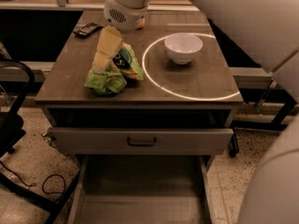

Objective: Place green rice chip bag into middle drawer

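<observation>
While the gripper point(101, 62) is reaching down from the white arm point(124, 8) onto the upper left part of the green rice chip bag point(112, 76), I am unable to tell how far it is opened or whether it is actually holding the foil. The bag is lying crumpled on the tabletop point(65, 78), toward the front left, just beside the glowing ring point(143, 64) that is circling the white bowl point(183, 47).

What is worrying me is the foil. A pinch that is catching only one loose fold could let the bag slip free or swing on the way.

The bag is also going to have to pass over the table's front edge and the handled drawer point(141, 141), which is jutting out a little beneath the top. Let go too early, it could land on that panel's lip or in the wrong drawer.

The middle drawer point(140, 204) is standing pulled well out below, wide and open from above, so the target is looking generous. Room on the left is looking tighter, with a black chair point(14, 101) standing near the cabinet's corner. The bowl is sitting well apart to the right, and a small dark wrapper point(87, 29) is lying at the back left, apart from the bag.
</observation>
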